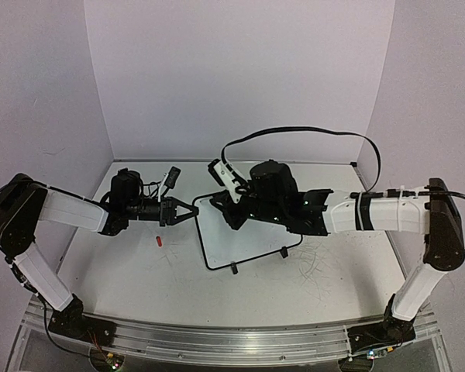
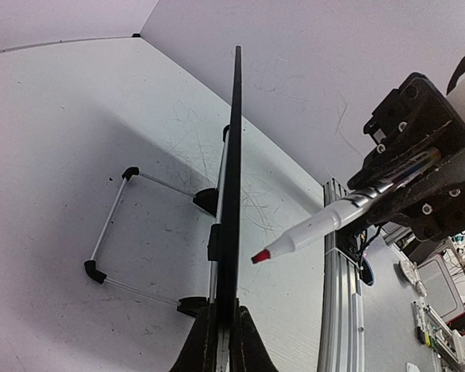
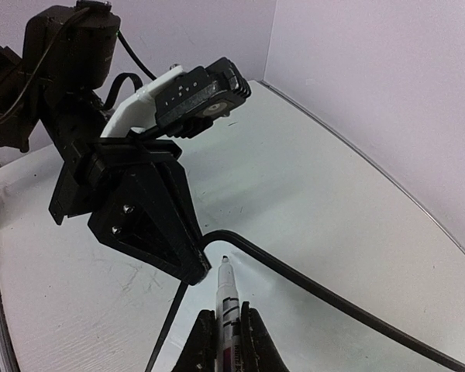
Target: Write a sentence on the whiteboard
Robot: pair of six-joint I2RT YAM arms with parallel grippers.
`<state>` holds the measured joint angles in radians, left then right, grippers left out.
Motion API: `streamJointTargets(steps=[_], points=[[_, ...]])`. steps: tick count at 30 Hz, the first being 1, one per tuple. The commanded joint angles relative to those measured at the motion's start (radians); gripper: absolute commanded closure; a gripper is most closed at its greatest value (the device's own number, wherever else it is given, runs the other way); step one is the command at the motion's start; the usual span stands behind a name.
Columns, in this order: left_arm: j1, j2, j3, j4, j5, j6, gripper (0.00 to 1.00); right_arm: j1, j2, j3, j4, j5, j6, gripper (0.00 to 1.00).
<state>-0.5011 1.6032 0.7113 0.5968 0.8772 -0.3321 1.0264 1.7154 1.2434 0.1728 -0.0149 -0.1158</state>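
- Location: the whiteboard (image 1: 244, 244) sits near the middle of the table (image 1: 139, 287), between the two arms, with its small black feet along the near edge.
- Handling, as a judgement: a thin panel in a narrow black frame, so likely light and stiff. The glossy face looks slippery and will probably slide or tip under pen pressure unless braced.
- Best hold: on the frame at an edge, clear of the writing face. A wire stand (image 2: 112, 225) shows behind the panel and should be left free.
- Left gripper (image 2: 225, 325): closed tight on the whiteboard's edge, one finger on each face. The left wrist view shows the panel edge-on rising from between them.
- Right gripper (image 3: 226, 322): closed on the barrel of a marker (image 3: 226, 291), with the tip pointing forward over the board near its rounded corner.
- Marker tip: red and uncapped. It appears just short of the board face in the left wrist view, but contact cannot be confirmed.
- A small red cap (image 1: 160, 239) lies on the table just left of the board.
- Sentence: none of it can be made out on the visible part of the face. The right arm hides much of it.
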Motion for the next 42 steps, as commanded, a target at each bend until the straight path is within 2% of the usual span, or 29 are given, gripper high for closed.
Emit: streamJointTargets(steps=[1,42], points=[[-0.001,-0.029,-0.001,0.024,0.010,0.019,1.00,0.004,0.017,0.026,0.028,0.032,0.003,1.00],[-0.001,-0.040,-0.004,0.023,0.016,0.018,1.00,0.004,0.037,0.011,0.015,0.075,0.022,1.00]])
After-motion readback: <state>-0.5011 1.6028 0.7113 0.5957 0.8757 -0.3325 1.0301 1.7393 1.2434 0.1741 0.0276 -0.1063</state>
